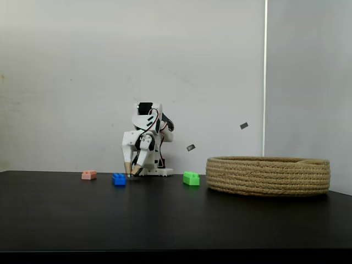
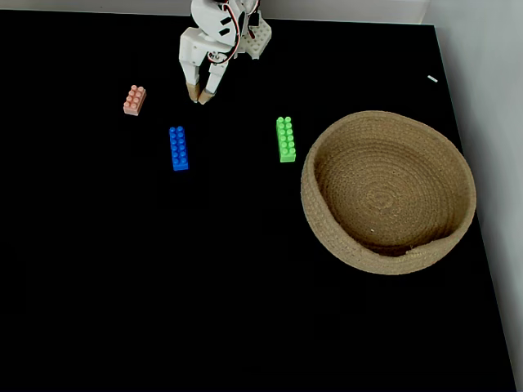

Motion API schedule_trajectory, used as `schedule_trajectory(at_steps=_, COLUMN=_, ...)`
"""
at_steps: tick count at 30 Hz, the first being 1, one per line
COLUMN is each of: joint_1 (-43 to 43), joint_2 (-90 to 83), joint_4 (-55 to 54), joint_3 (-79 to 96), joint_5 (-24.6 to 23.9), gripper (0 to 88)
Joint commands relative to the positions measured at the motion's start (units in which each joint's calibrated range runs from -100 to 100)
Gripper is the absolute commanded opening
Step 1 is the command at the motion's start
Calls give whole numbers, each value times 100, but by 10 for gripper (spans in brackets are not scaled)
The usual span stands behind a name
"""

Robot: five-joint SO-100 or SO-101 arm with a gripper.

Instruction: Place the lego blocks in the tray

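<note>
Your gripper (image 2: 198,99) hangs low over the black table (image 2: 98,286), fingertips nearly together and holding nothing. In the top-down fixed view, the blue brick (image 2: 178,148) lies just below it, the salmon-pink brick (image 2: 134,100) to its left, the green brick (image 2: 285,139) beside the empty rope basket (image 2: 327,237). Descending without spreading the fingers would likely shove the blue brick away rather than straddle it.
</note>
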Motion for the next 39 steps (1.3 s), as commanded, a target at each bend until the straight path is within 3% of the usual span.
schedule_trajectory(at_steps=1, joint_1=-68, joint_2=-32, joint_4=58, joint_3=71, joint_5=-29, gripper=2)
schedule_trajectory(at_steps=39, joint_1=-109, joint_2=-32, joint_4=58, joint_3=71, joint_5=-39, gripper=2)
